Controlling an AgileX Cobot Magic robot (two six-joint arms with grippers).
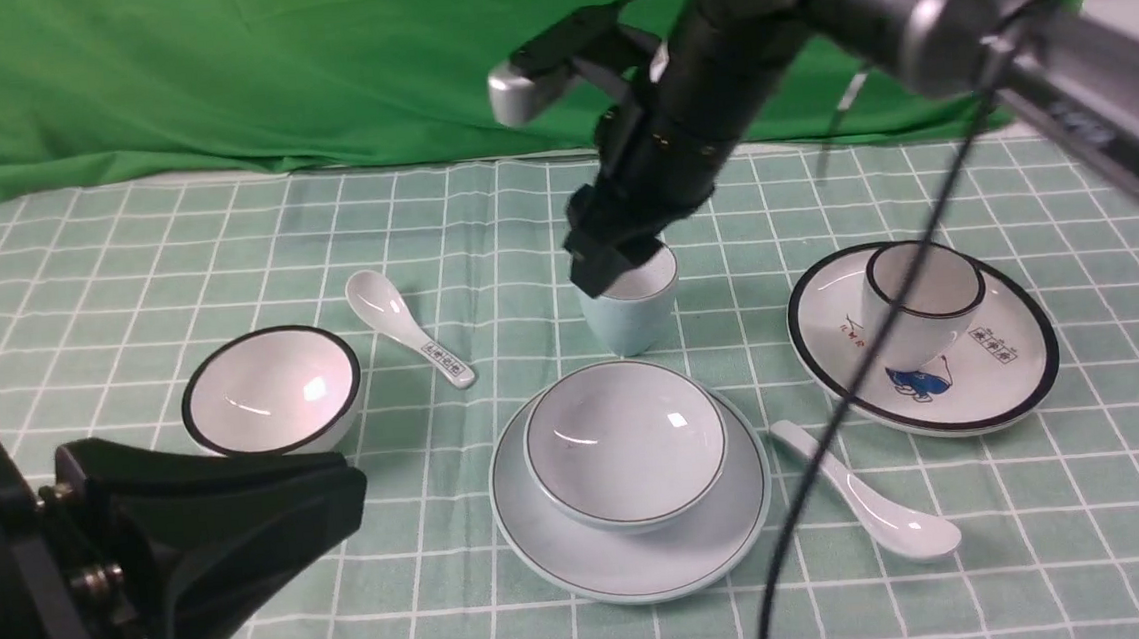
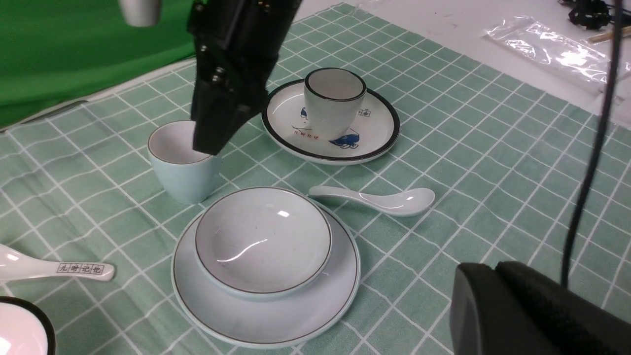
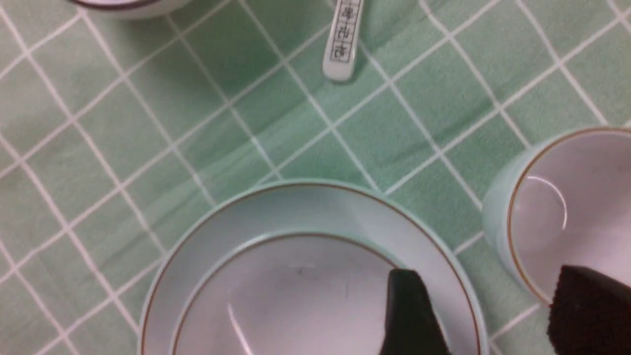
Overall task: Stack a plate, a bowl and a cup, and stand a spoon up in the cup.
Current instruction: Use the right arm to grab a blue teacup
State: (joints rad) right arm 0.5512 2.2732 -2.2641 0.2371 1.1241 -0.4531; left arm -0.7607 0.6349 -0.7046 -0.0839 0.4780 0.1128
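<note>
The pale blue bowl (image 1: 624, 443) sits in the pale blue plate (image 1: 647, 570) at the front middle. The pale blue cup (image 1: 629, 315) stands upright on the cloth just behind them. The plain white spoon (image 1: 873, 499) lies to the right of the plate. My right gripper (image 1: 611, 261) is open right above the cup's rim. In the right wrist view the right gripper (image 3: 498, 310) has one finger over the cup (image 3: 567, 207) and the other over the bowl (image 3: 296, 296). It holds nothing. My left gripper (image 1: 356, 485) is shut and empty at the front left.
A white black-rimmed bowl (image 1: 272, 390) and a spoon with a marked handle (image 1: 410, 329) lie at the left. A white black-rimmed plate (image 1: 995, 380) with a white cup (image 1: 919, 305) on it stands at the right. A green curtain hangs behind.
</note>
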